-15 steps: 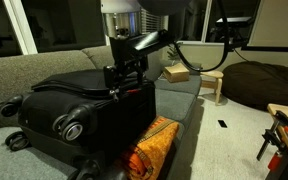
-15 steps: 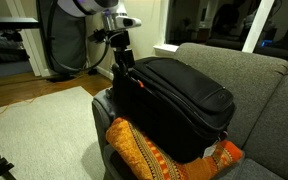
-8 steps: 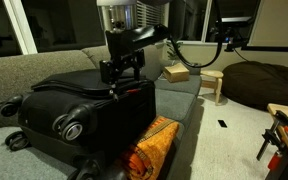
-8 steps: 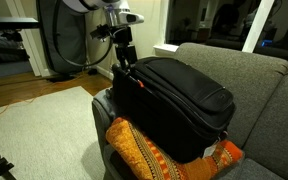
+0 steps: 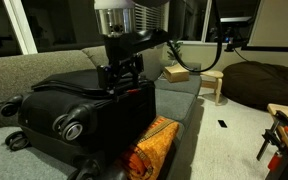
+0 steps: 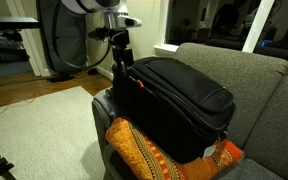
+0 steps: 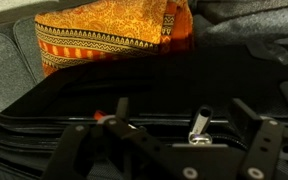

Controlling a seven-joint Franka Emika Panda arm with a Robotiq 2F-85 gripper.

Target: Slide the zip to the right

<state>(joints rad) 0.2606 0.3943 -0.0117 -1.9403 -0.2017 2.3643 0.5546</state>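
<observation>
A black suitcase [image 5: 84,100] lies on a grey couch; it shows in both exterior views [image 6: 184,90] and fills the wrist view [image 7: 144,85]. Its silver zip pull [image 7: 197,124] stands up on the zip line along the suitcase edge. My gripper [image 7: 184,115] is open, with a finger on each side of the pull and not closed on it. In both exterior views the gripper [image 5: 119,88] [image 6: 121,68] is down at the suitcase's top edge.
An orange patterned pillow [image 5: 154,145] [image 6: 149,150] [image 7: 104,40] is wedged against the suitcase's side. The grey couch [image 6: 244,70] holds a cardboard box [image 5: 176,72]. A wooden stool [image 5: 214,85] and a dark beanbag [image 5: 259,80] stand beyond.
The arm and gripper have shifted slightly along the suitcase edge, leftward in an exterior view. The suitcase and pillow have not moved.
</observation>
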